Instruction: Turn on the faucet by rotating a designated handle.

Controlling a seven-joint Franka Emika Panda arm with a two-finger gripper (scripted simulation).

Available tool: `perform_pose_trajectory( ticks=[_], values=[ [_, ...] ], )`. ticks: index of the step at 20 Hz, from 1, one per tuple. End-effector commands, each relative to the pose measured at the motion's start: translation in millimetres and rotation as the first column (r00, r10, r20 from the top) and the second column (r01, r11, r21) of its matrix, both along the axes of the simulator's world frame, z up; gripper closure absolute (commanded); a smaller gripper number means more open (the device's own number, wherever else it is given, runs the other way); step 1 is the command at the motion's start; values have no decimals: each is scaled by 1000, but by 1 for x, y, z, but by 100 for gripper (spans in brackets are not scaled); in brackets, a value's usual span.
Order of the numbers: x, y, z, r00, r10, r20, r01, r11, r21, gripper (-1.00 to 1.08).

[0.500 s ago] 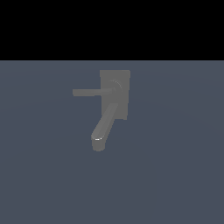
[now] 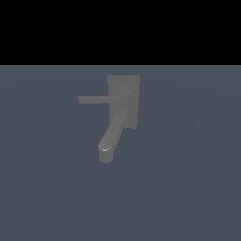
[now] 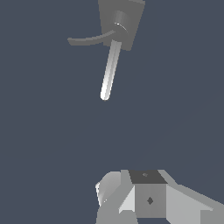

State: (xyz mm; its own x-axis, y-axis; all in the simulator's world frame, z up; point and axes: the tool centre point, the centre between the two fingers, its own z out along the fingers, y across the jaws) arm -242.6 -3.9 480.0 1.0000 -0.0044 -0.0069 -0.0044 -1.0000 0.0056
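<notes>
Surface (image 2: 188, 188) is a flat blue-grey plane filling the lower part of the exterior view, bare on every side of the fixture, so open room all round. One faucet (image 2: 123, 101) sits mid-frame, well clear of the view's edges: one rectangular plate, one thick spout (image 2: 112, 139) running down toward the exterior view's left, one thin handle (image 2: 99, 99) sticking straight out from the round hub toward the exterior view's left. Handle and spout diverge from the plate; gap between their free ends is open. Wrist view shows the same faucet (image 3: 120, 22) far off, nothing between it and the pincer (image 3: 131, 199). One pincer, only partly in frame, well apart from the handle (image 3: 109, 70), touching nothing; cannot tell if it's spread or closed. Versus the earlier frame: faucet, handle and spout unchanged, no arm in the exterior view either time.
</notes>
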Motion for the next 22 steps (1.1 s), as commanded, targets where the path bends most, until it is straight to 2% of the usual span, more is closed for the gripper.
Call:
perform_pose_trajectory(
  ticks=[1,7,13,18,22],
  values=[
    [4,2,5,1000,14,18,-13,1000,-9,108],
    [9,10,21,996,59,66,-56,997,-56,108],
    [11,6,29,994,48,100,-37,993,-113,108],
    [14,1,45,986,42,159,-8,978,-206,108],
    [18,-3,65,973,42,226,31,950,-312,108]
  ],
)
